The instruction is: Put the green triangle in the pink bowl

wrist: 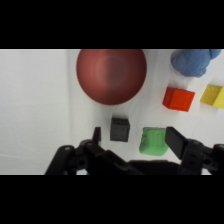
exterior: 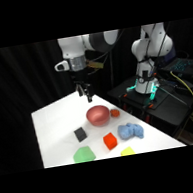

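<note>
above the blocks: my gripper [exterior: 85, 92] hangs high over the far table [exterior: 53, 126], fingers spread, with open air below.
far left: bare white surface, easy passage.
green triangle [exterior: 84, 154]: near edge; left side free; black cube [exterior: 80, 134] stands just beyond it.
right of it: orange cube [exterior: 110, 141] near, then yellow block [exterior: 127, 152] and blue cloth [exterior: 130, 131].
pink bowl [exterior: 98, 115]: top open; small orange-red block [exterior: 115, 113] crowds its right rim.

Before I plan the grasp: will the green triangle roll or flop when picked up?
Probably neither. The green triangle lies flat and looks like a solid block, so likely stiff. Its blunt corners might let it slip.
</note>
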Motion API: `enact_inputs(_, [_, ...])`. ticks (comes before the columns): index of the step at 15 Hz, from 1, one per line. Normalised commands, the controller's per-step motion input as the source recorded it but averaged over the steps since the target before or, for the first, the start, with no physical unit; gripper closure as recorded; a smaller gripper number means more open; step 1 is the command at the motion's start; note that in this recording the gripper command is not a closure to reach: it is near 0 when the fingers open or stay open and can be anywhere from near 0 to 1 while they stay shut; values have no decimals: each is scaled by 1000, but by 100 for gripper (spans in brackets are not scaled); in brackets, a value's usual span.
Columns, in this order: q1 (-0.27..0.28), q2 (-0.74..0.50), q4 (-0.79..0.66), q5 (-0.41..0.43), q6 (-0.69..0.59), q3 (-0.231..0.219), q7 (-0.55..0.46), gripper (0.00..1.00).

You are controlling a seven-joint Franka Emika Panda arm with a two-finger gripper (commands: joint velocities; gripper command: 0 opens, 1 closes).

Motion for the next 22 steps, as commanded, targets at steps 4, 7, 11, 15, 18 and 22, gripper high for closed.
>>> enact_inputs(4, [-42, 78, 69, 6, 15, 55, -5, 0])
enact_inputs(7, [7, 191, 191, -5, 12, 91, 35, 0])
enact_inputs(11, [67, 285, 333, -19, -58, 111, 50, 0])
enact_inputs(15, [97, 353, 448, -53, -143, 95, 25, 0])
enact_inputs(18, [89, 465, 604, -80, -199, 68, -20, 0])
enact_inputs(22, [65, 500, 657, -90, -215, 44, -86, 0])
